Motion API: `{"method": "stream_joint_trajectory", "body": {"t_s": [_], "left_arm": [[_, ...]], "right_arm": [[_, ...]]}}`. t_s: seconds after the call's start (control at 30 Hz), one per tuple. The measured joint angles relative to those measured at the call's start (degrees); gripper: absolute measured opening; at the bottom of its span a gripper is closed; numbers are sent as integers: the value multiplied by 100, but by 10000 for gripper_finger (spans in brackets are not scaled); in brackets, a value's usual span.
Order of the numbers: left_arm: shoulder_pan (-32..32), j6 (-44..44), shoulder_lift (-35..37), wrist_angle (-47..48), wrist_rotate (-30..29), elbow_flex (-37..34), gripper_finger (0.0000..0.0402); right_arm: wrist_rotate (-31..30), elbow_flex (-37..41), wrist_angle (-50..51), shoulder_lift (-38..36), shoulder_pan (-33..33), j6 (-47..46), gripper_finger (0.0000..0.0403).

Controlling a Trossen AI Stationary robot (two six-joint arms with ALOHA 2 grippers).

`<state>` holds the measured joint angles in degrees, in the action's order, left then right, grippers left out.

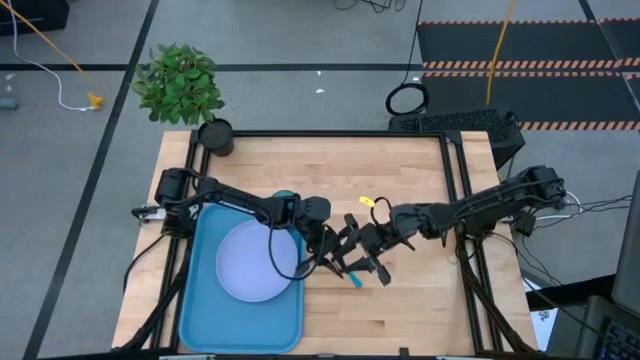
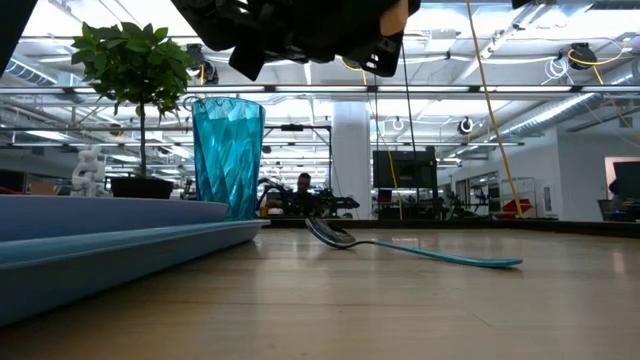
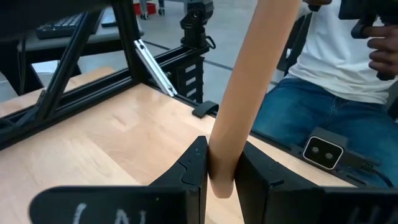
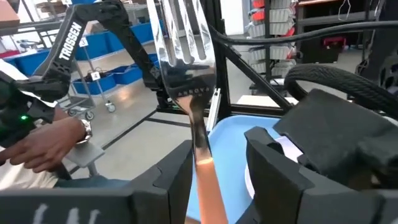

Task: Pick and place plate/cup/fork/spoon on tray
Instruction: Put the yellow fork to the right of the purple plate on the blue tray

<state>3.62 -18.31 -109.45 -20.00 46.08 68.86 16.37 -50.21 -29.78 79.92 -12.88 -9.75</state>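
— While the left gripper (image 3: 219, 177) had its two fingers (image 3: 189, 171) pinched tight on the orange handle of the fork (image 3: 249, 93), what was the right one doing?

— The right gripper (image 4: 217, 168) stood with its fingers (image 4: 277, 165) spread apart, the fork's neck running between them without either pad clearly touching it. The silvery tines rose toward the top of that wrist picture.

— Where did that put the fork on the table?

— Off it. In the overhead picture both grippers met just right of centre, the left gripper (image 1: 335, 248) and the right gripper (image 1: 372, 250) nearly nose to nose, with the fork between them, too small there to make out.

— And the rest?

— The spoon (image 2: 400, 245) lay on the wood below them, silvery bowl toward the tray, blue handle pointing right. The tray (image 1: 195, 300) filled the lower left of the overhead picture, the plate (image 1: 250, 262) lying in it. The cup (image 2: 228, 155) stood upright at the tray's upper right corner.

— Anyone around?

— A person's hand (image 4: 46, 146) showed at the left edge of the right wrist picture.
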Motion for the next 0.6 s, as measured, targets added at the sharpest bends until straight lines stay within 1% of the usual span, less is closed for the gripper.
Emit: {"method": "stream_joint_trajectory", "body": {"t_s": [0.07,0.2,0.4,0.6], "left_arm": [[-11,-5,0,-2,16,0,54],[-32,-17,0,-1,23,0,54],[-103,148,0,-199,57,0,54],[-119,354,0,-283,171,0,54]], "right_arm": [[26,1,-16,0,-1,15,140],[278,-1,-126,0,-48,2,118],[292,-1,-182,-7,-72,-1,81],[291,-5,-195,-7,-69,67,55]]}}
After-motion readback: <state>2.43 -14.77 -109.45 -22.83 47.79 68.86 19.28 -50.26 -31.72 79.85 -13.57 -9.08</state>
